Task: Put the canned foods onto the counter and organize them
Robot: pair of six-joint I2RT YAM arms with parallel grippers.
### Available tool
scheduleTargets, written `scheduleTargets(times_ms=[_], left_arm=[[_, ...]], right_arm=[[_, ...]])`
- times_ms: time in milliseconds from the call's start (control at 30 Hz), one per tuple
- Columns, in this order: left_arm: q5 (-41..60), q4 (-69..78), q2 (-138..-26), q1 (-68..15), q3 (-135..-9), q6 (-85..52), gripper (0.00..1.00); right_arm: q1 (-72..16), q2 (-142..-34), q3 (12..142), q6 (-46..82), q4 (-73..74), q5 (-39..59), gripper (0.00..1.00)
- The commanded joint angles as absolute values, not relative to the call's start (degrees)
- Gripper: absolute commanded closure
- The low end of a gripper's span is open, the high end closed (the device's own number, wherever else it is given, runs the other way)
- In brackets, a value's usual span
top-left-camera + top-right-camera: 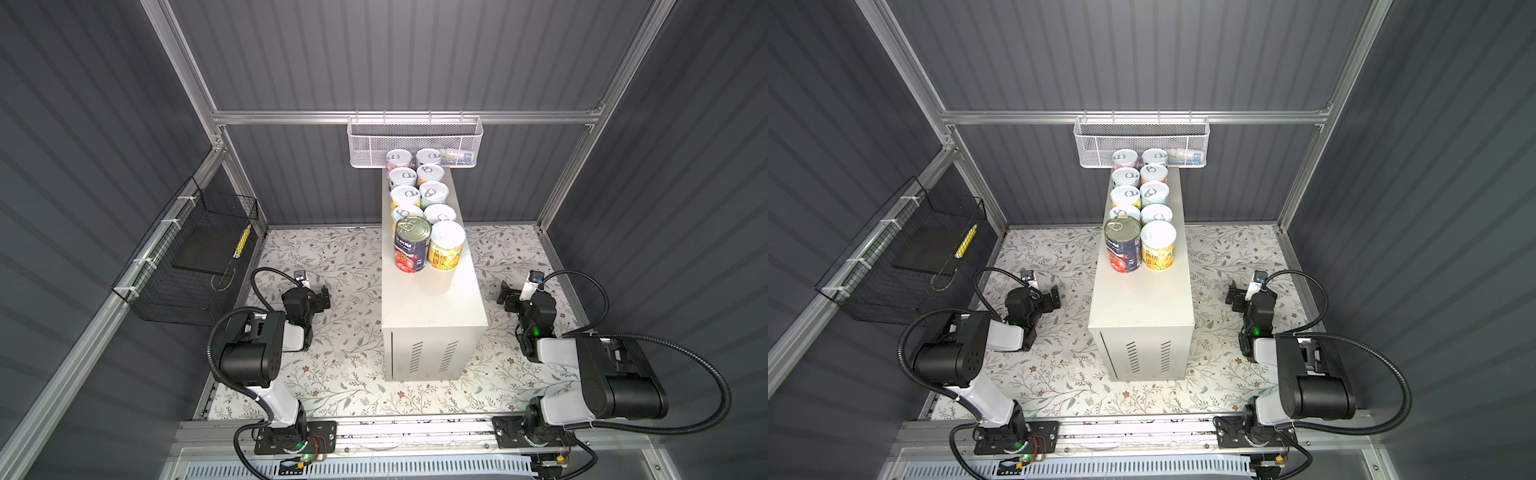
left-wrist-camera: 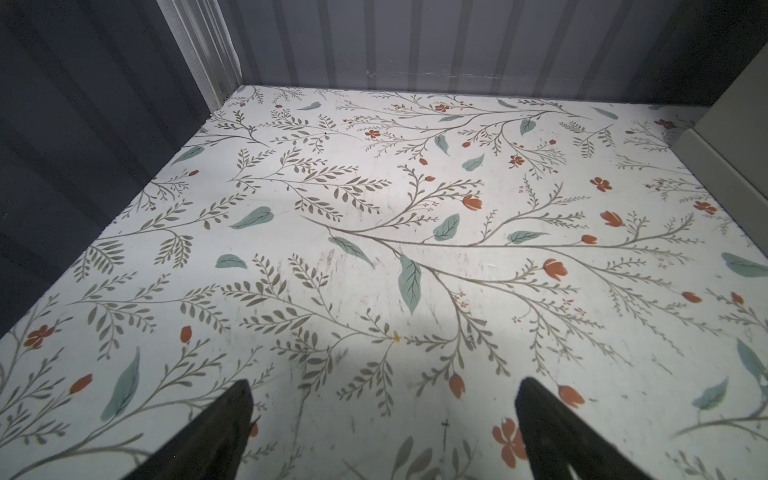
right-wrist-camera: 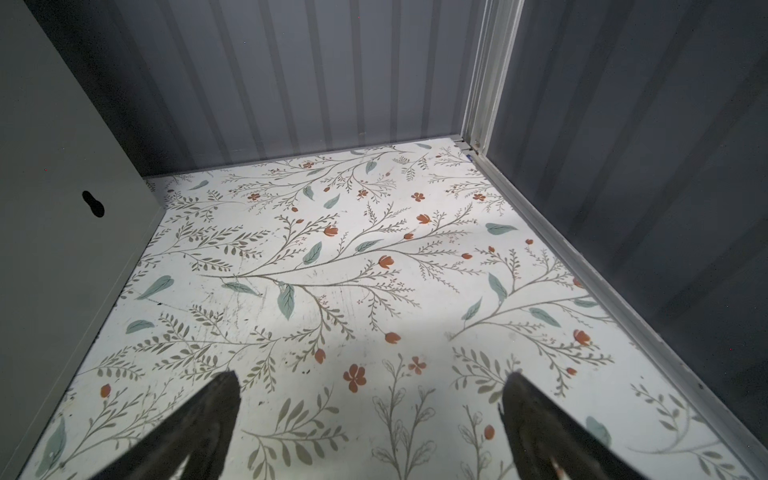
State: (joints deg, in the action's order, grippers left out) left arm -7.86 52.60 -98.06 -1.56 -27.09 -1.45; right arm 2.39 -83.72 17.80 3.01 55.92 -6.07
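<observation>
Canned foods: ten tins stand upright on the counter point(image 1: 432, 299), in two columns of five side by side, just above the middle of the frame in both top views.
Front pair: the dark-blue tomato can point(image 1: 412, 245), taller than the rest, stands on the left. Just beside it on the right is a yellow-labelled can point(image 1: 446, 246).
Back tins: eight small tins with silver pull-tab lids run from the front pair toward the upper edge of the frame. Their labels are mostly hidden.
Counter: a tall cream-white cabinet in the centre of the frame. The lower half of its top is bare, and vent slits show on the end facing the camera.
Left gripper point(image 1: 322, 297): low over the floral mat point(image 1: 340, 270), left of the counter and apart from it. In the left wrist view its jaws are spread wide with only mat between them.
Right gripper point(image 1: 505, 297): low over the mat, right of the counter and apart from it. Its jaws are also spread wide and hold nothing.
White mesh basket point(image 1: 415, 143): hangs on the back rail, top centre, right behind the farthest tins. Small items at its right end are too blurred to tell.
Black wire basket point(image 1: 187, 266): fixed to the left wall at mid-left of the frame, with a thin yellow item inside.
</observation>
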Motion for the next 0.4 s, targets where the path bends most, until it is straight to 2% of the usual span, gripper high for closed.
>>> scheduleTargets(times_ms=[0, 367], left_arm=[[-7.46, 52.72, -98.26, -1.85, -26.64, -0.13, 0.0], [-7.46, 52.73, -98.22, -1.85, -26.63, -0.18, 0.01]], right_arm=[[2.45, -83.76, 18.7, 3.6, 55.94, -5.28, 0.01], [2.9, -83.63, 18.51, 3.85, 55.84, -4.45, 0.01]])
